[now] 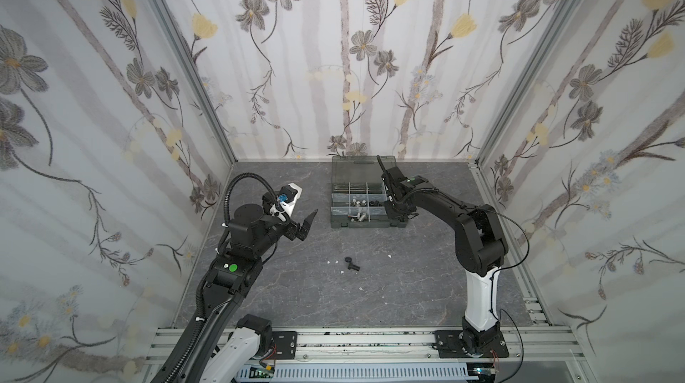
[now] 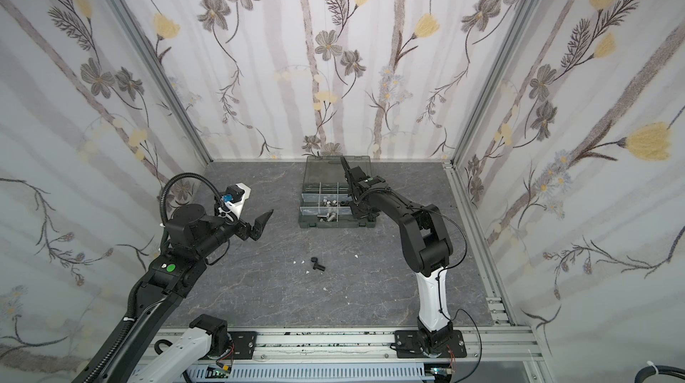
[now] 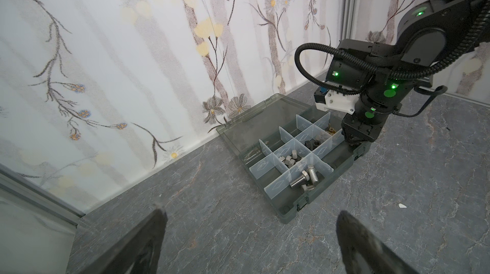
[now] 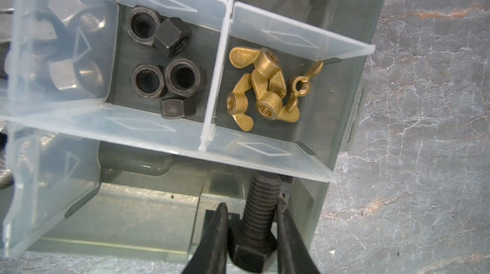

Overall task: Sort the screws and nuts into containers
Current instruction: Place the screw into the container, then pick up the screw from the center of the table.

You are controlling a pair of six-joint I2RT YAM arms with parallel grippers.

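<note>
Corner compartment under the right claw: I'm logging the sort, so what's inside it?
The compartment shows one black screw, held in the right claw, and otherwise bare floor. The claw covers part of it.

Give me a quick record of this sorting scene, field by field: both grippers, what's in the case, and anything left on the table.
left gripper: open, empty, apart from the case
right gripper: shut on black bolt, at the compartment beside the wing nuts
organizer case: lid open
sorted, each in its own compartment: brass wing nuts; black hex nuts; silver nuts; silver bolts
loose on table: two black fasteners, kind unclear
</note>
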